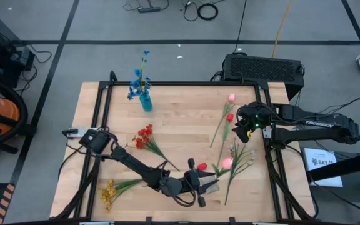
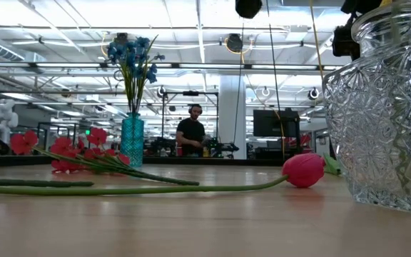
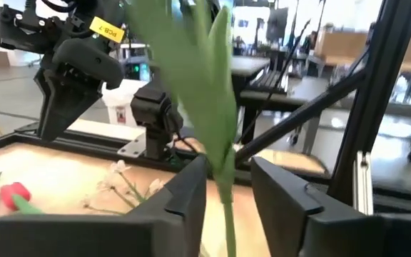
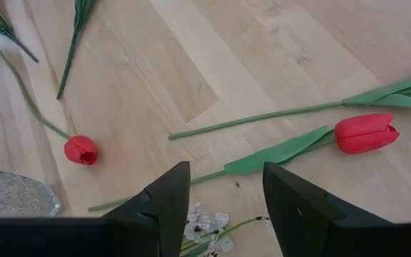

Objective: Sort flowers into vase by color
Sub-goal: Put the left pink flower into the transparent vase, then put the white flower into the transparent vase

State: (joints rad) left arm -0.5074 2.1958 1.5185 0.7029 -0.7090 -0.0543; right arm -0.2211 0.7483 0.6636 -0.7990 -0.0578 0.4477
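At the lower centre of the high view the left gripper (image 1: 200, 185) has its fingers apart around a green flower stem (image 3: 223, 143) by the glass vase (image 2: 384, 107), so releasing seems underway, while the right gripper (image 1: 245, 125) hovers with fingers apart over red tulips (image 4: 366, 133) on the tabletop (image 1: 180, 112), which probably come next.

- The table (image 1: 180, 134) is pale wood with visible grain and plank seams, smooth with a soft sheen
- A clear vase (image 2: 384, 107) looks like cut glass, faceted and glossy; it catches the light
- A teal vase (image 2: 132, 140) is translucent and shiny, with a ribbed or patterned wall
- Red tulip heads (image 4: 364, 133) look matt and smooth, like plastic or fabric; the green leaves (image 4: 277, 152) look matt too
- The right gripper (image 4: 225, 207) fingers are dark, matt plastic
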